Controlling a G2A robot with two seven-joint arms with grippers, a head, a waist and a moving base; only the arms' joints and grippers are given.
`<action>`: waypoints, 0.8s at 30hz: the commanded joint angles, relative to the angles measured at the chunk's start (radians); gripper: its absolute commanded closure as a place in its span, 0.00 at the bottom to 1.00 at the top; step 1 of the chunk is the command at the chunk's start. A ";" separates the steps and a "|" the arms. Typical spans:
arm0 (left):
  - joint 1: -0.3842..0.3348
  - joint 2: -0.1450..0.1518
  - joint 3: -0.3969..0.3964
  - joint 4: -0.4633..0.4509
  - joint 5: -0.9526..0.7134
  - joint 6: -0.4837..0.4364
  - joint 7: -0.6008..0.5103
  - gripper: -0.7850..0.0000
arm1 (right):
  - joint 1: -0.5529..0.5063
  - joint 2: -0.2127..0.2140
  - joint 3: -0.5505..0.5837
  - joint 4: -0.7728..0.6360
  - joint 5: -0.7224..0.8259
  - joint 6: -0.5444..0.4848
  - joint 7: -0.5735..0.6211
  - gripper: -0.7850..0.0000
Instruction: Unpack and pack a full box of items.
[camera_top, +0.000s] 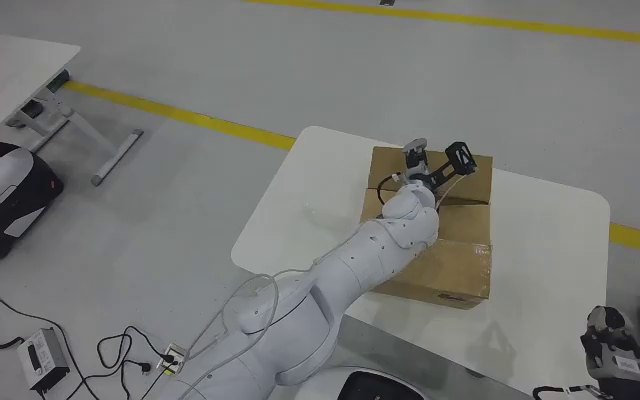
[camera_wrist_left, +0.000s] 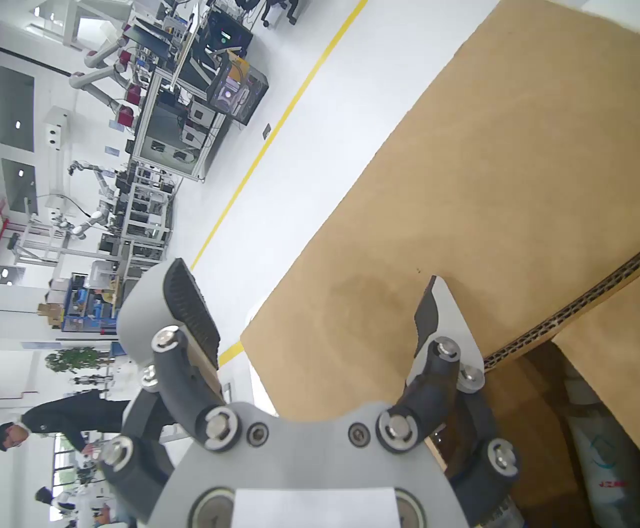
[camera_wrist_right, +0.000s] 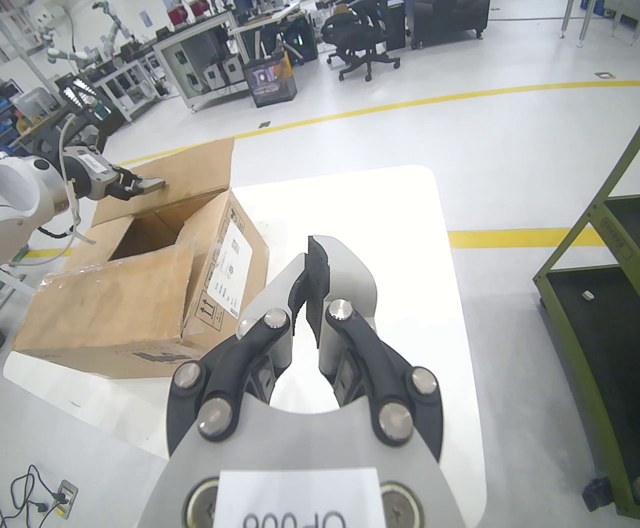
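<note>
Risk: far flap (camera_wrist_left: 475, 175) may fall back over opening if not folded fully out; hard push could slide box (camera_top: 455, 265), now mid-desk, toward desk (camera_top: 550, 230) 12 o'clock edge. Left end effector (camera_top: 438, 155) spread wide, empty, at box's 12 o'clock rim, one finger by flap. Right end effector (camera_wrist_right: 310, 260) pinched closed, empty, 4 o'clock of box, well apart.

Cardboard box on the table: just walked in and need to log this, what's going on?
The left gripper, open, is at the raised far flap of the cardboard box, which stands partly open on the white table. Inside lie white packages. The right gripper is shut and hangs off to the side, apart from the box.
</note>
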 joint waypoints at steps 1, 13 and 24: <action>-0.001 0.004 -0.018 -0.013 -0.020 -0.001 0.017 0.00 | 0.000 -0.001 0.000 0.000 0.008 0.000 -0.003 1.00; 0.120 0.110 -0.180 -0.345 0.015 -0.056 -0.014 0.00 | 0.042 0.006 0.008 0.038 0.173 -0.220 0.033 0.54; 0.567 0.242 -0.460 -1.158 0.168 -0.358 -0.285 0.00 | 0.084 0.018 0.001 0.092 0.162 -0.387 0.046 0.00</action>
